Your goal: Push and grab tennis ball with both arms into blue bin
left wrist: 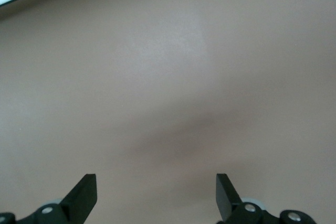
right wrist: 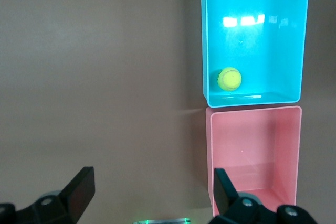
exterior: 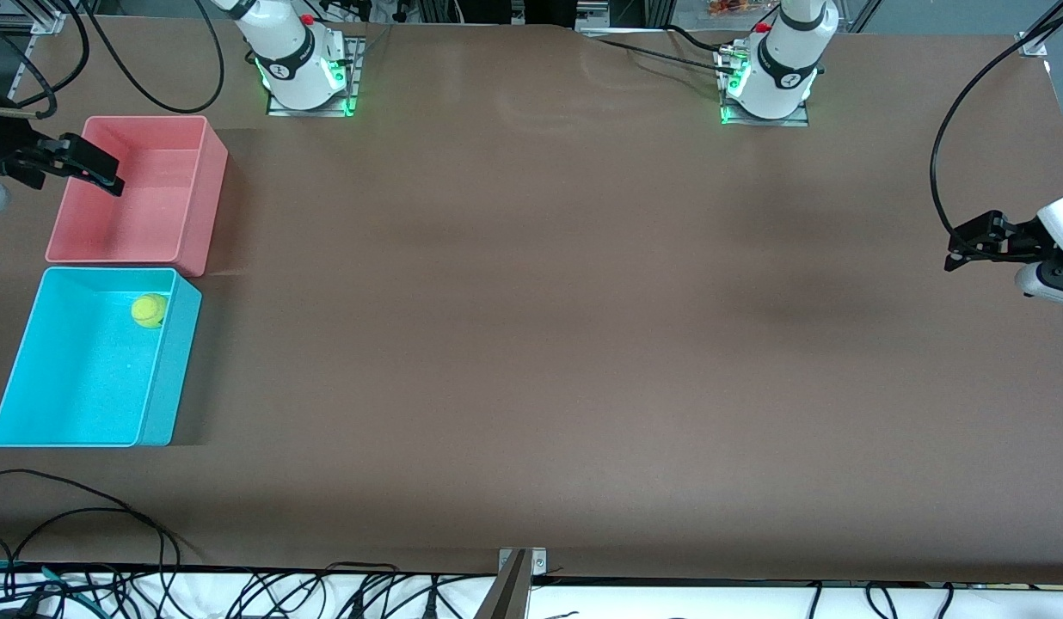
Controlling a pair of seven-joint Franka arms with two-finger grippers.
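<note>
The broad brown worktop [exterior: 531, 344] carries a large rectangular cyan plastic bin [exterior: 166, 370] at the right arm's end, touching a pink plastic tub [exterior: 200, 206] of similar size that lies farther from the front camera. The right gripper [exterior: 110, 178] hangs over the pink tub's rim, spread wide and empty. The left gripper [exterior: 957, 255] waits above bare worktop at the left arm's end, also wide and empty. The small fuzzy yellow-green tennis ball [exterior: 150, 310] rests inside the cyan bin, in the corner nearest the pink tub.

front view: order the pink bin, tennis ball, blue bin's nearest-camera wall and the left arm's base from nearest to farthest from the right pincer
1. Pink bin, right under the right pincer.
2. Tennis ball, inside the blue bin, near the pink bin.
3. Blue bin's camera-side wall.
4. Left arm's base, toward the left arm's end of the table.
</note>
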